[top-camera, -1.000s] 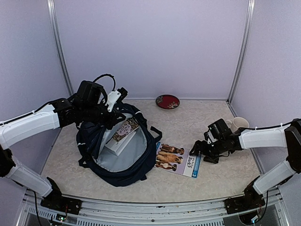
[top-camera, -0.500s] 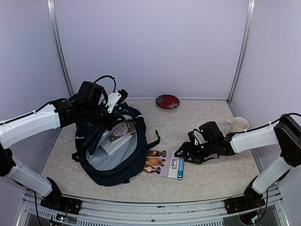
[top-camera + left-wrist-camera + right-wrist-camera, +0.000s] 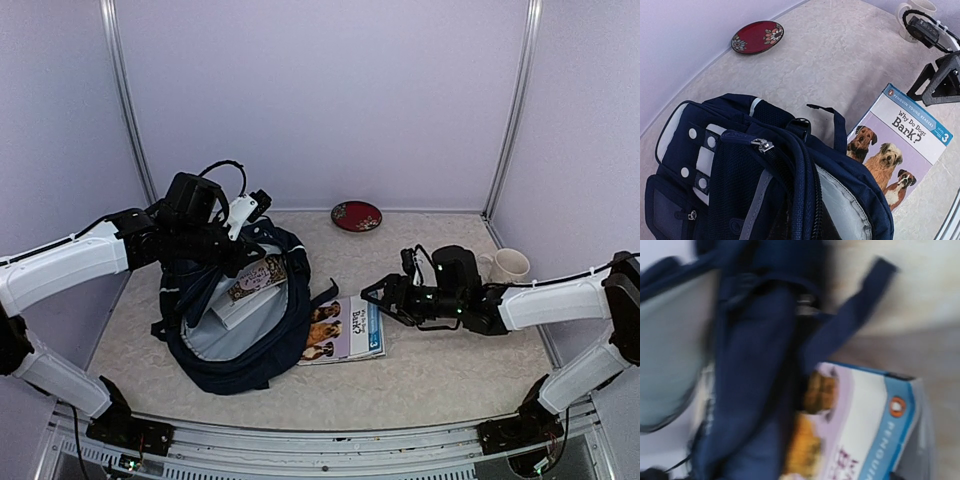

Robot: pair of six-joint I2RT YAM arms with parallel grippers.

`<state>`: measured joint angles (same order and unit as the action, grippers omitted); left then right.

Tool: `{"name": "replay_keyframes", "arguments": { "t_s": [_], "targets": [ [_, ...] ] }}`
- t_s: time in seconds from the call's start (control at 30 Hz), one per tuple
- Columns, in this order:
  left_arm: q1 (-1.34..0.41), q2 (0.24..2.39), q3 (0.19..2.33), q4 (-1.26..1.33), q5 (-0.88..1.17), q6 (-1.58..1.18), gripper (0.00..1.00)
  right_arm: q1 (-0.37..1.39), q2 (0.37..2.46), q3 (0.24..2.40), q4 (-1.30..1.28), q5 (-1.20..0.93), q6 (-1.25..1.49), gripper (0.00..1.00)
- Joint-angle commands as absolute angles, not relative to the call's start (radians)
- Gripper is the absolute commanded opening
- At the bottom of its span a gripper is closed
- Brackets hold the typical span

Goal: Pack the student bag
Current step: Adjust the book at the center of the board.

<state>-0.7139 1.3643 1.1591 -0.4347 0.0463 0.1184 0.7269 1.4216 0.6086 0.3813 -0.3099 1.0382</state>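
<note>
Beige speckled table (image 3: 450, 350), plain lilac walls (image 3: 320, 100) all round. Bag (image 3: 235, 350) sits left of centre, mouth open, left gripper (image 3: 240, 258) pinching its rim. Right gripper (image 3: 372, 297) gapes beside the book (image 3: 345, 330).

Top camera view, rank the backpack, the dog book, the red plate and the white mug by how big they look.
1. student bag, by far the largest.
2. dog book, partly hidden by the bag.
3. red plate and white mug look about alike; the plate sits farther back, so no ranking.
</note>
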Motion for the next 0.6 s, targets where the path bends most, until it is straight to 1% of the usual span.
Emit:
{"name": "replay_keyframes", "arguments": {
  "t_s": [0.0,0.13,0.23,0.33,0.47,0.57],
  "targets": [
    [-0.719,1.342,1.188,-0.291,0.085,0.095,0.00,0.750,1.407,0.680,0.039,-0.168,1.003,0.75],
    [-0.721,1.342,1.187,-0.290,0.086,0.094,0.00,0.749,1.428,0.740,-0.200,-0.055,0.906,0.83],
    [-0.721,1.342,1.189,-0.290,0.089,0.095,0.00,0.747,1.471,0.783,-0.306,-0.040,0.858,0.86],
    [-0.721,1.341,1.189,-0.291,0.087,0.095,0.00,0.746,1.548,0.799,-0.313,-0.119,0.841,0.92],
    [-0.723,1.340,1.188,-0.288,0.084,0.095,0.00,0.746,1.641,0.816,-0.296,-0.201,0.834,0.92],
    [-0.723,1.341,1.188,-0.290,0.085,0.095,0.00,0.747,1.666,0.817,-0.229,-0.275,0.833,0.89]
  ]
}}
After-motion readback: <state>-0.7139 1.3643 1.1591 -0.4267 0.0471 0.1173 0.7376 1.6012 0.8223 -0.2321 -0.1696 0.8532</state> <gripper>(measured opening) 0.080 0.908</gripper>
